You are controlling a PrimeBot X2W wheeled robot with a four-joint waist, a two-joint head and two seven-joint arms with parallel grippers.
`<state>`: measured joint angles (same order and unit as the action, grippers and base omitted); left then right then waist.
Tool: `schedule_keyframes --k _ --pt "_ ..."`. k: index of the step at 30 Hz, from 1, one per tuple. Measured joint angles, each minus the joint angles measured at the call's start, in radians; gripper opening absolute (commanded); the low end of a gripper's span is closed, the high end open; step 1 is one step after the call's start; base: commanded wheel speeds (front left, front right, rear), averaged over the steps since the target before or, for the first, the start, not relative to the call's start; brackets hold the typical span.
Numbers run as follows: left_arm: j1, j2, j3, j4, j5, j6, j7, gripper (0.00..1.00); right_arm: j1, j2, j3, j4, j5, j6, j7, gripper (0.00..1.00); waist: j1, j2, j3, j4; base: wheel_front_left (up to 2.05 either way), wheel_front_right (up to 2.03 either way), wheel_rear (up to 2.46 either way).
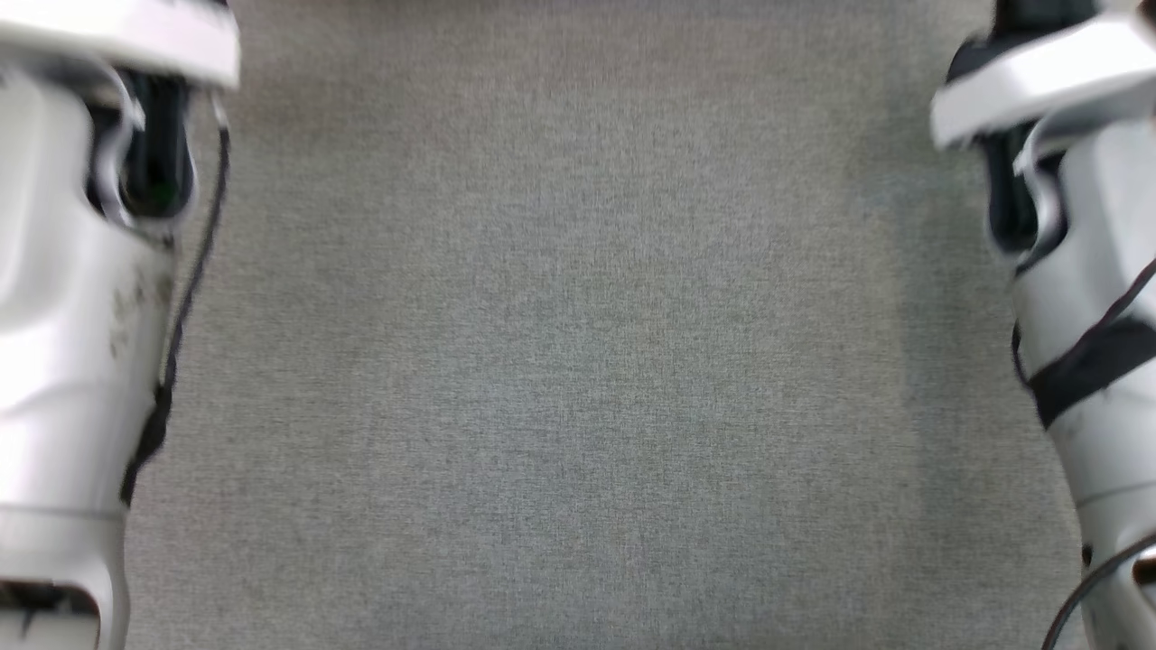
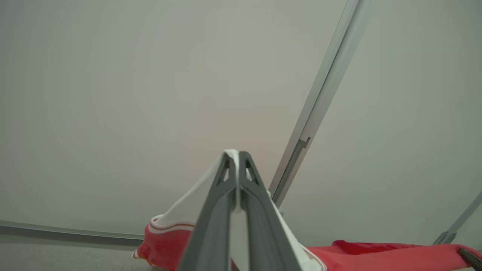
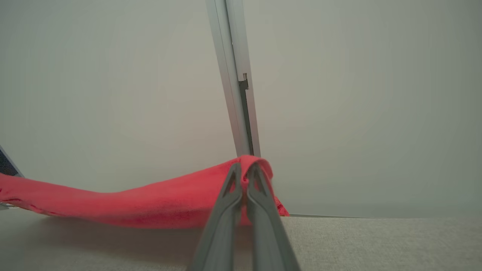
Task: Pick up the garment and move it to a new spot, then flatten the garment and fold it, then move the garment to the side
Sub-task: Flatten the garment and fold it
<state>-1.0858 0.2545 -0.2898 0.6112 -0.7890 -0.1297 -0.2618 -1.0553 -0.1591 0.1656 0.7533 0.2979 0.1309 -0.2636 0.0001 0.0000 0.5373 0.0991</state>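
We see the left end effector [image 2: 238,154] with its two dark fingers pressed together, pinching a white edge of the garment [image 2: 165,241], a red piece with white trim that drapes down on both sides of the fingers. The right end effector [image 3: 244,167] is likewise closed, gripping a bunched fold of the red cloth at its fingertips. From there the fabric runs off in a sagging band low over the grey counter [image 1: 578,361], with a shadow beneath it; we cannot tell whether it touches the surface. Behind the cloth stands a pale wall [image 2: 113,94] with a metal rail [image 2: 324,94]. In the head view the left forearm [image 1: 63,361] and right forearm [image 1: 1093,361] frame the counter's edges.
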Motion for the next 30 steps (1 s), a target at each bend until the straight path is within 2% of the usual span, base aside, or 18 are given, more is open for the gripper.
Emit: schedule_keyframes --k 4,10,18,30 --pt "0.121 0.044 -0.082 -0.028 -0.009 0.000 0.000 0.00 0.080 -0.024 0.106 0.037 0.031 0.000 0.000 0.00 0.0000 0.0000 -0.063 0.002 0.00 0.00 0.00" --pt "0.255 0.149 -0.213 -0.036 -0.031 0.000 0.000 0.00 0.154 -0.051 0.184 0.107 0.119 0.000 0.000 0.00 0.0000 0.0000 -0.166 0.006 0.00 0.00 0.00" --pt "0.413 0.228 -0.367 -0.030 -0.084 0.000 0.000 0.00 0.252 -0.053 0.287 0.200 0.213 0.000 0.000 0.00 -0.0001 0.0000 -0.303 0.007 0.00 0.00 0.00" --pt "0.565 0.368 -0.517 -0.111 -0.232 0.000 0.040 0.00 0.359 -0.134 0.511 0.241 0.349 0.000 0.048 0.00 0.0000 0.0000 -0.451 0.030 0.00 0.00 0.00"
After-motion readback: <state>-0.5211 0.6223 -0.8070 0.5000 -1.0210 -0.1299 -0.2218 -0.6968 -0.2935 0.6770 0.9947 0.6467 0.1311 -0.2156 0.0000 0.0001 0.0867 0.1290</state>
